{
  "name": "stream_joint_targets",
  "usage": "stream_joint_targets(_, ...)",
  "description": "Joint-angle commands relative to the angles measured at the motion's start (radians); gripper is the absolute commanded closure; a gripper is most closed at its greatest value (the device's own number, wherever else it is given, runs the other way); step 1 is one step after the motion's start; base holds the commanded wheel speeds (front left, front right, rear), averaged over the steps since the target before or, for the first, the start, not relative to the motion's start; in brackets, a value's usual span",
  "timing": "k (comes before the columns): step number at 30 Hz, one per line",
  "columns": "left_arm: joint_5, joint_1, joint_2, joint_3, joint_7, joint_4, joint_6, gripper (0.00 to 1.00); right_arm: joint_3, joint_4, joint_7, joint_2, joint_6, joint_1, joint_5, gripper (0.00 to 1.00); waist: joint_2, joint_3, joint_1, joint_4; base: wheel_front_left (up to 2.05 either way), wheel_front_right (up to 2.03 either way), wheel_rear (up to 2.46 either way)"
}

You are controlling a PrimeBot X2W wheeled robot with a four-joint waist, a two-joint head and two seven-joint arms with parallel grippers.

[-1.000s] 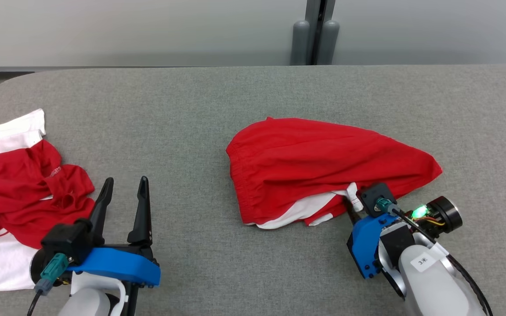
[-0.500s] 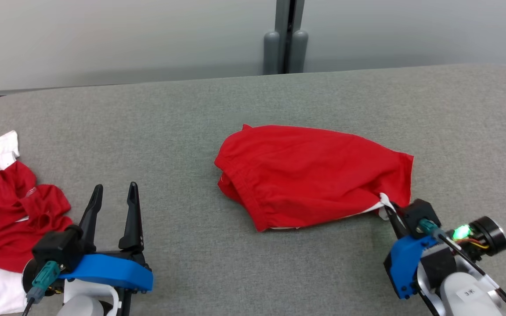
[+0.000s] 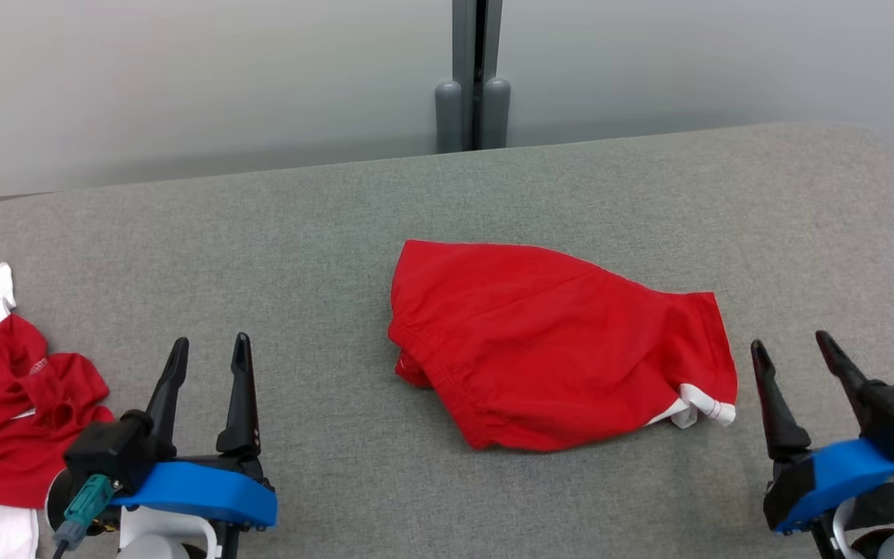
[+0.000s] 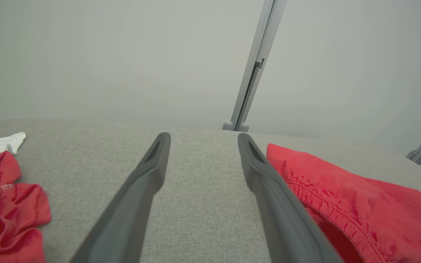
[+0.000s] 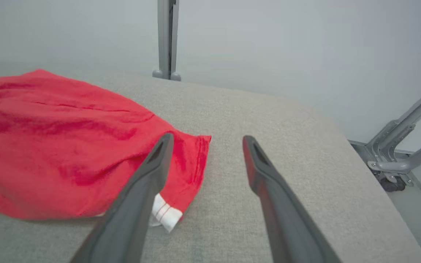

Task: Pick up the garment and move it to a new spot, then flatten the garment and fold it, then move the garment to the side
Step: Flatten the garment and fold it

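Seemingly the garment [image 3: 556,341] has been set at its spot in the middle of the surface [image 3: 299,225], while flattening, folding and the move aside are judged to be left, since the cloth is seen rumpled and doubled under at its near edge. Its long axis is laid from far left to near right, with the waistband pointed left and the white-trimmed hem pointed towards the right jaws. The left jaws and the right jaws are held wide open and empty.
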Motion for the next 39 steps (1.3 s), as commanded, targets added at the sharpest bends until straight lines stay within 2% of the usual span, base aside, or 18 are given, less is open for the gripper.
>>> stream_joint_targets(1, -0.001, 0.013, 0.001, 0.001, 0.0, 0.001, 0.002, 0.0, -0.036, -0.026, -0.07, 0.036, 0.0, 0.021, 0.053, 0.0, -0.0001, -0.006, 0.0, 0.002, 0.0, 0.0, 0.0)
stream_joint_targets(4, -0.003, 0.018, -0.005, -0.002, -0.003, 0.006, 0.0, 0.0, -0.07, -0.041, -0.166, 0.062, 0.0, 0.028, 0.114, 0.0, -0.0001, -0.017, 0.0, 0.003, 0.0, 0.0, 0.0)
stream_joint_targets(6, -0.002, 0.027, -0.01, -0.007, -0.005, 0.012, -0.002, 0.0, -0.057, -0.021, -0.202, 0.067, 0.0, 0.035, 0.144, 0.0, -0.0001, -0.026, 0.0, 0.005, 0.0, 0.0, 0.0)
stream_joint_targets(10, -0.001, 0.037, -0.022, -0.024, -0.006, 0.024, -0.01, 0.0, -0.018, 0.036, -0.223, 0.065, 0.0, 0.032, 0.186, 0.0, -0.0001, -0.045, 0.0, 0.012, 0.0, 0.0, 0.0)
stream_joint_targets(15, 0.005, 0.044, -0.024, -0.053, 0.011, 0.026, -0.026, 0.0, 0.0, 0.06, -0.226, 0.066, 0.0, 0.021, 0.178, 0.0, -0.0001, -0.053, 0.0, 0.015, 0.0, 0.0, 0.0)
stream_joint_targets(19, -0.001, 0.028, -0.04, -0.134, 0.083, 0.042, -0.091, 0.0, 0.012, 0.063, -0.22, 0.066, 0.0, 0.011, 0.174, 0.0, -0.0001, -0.045, 0.0, 0.009, 0.0, 0.0, 0.0)
stream_joint_targets(22, -0.036, 0.002, -0.08, -0.197, 0.159, 0.087, -0.157, 0.0, 0.029, 0.067, -0.219, 0.066, 0.0, 0.001, 0.182, 0.0, -0.0001, -0.033, 0.0, 0.0, 0.0, 0.0, 0.0)
stream_joint_targets(26, -0.09, -0.055, -0.146, -0.231, 0.222, 0.179, -0.214, 0.0, 0.056, 0.083, -0.224, 0.066, 0.0, -0.01, 0.176, 0.0, -0.0001, -0.016, 0.0, -0.021, 0.0, 0.0, 0.0)
stream_joint_targets(32, -0.152, -0.147, -0.209, -0.217, 0.241, 0.289, -0.254, 0.0, 0.104, 0.106, -0.236, 0.066, 0.0, -0.031, 0.185, 0.0, -0.0001, 0.009, 0.0, -0.061, 0.0, 0.0, 0.0)
stream_joint_targets(39, -0.182, -0.23, -0.23, -0.196, 0.244, 0.378, -0.261, 0.0, 0.13, 0.123, -0.25, 0.066, 0.0, -0.054, 0.198, 0.0, -0.0001, 0.03, 0.0, -0.088, 0.0, 0.0, 0.0)
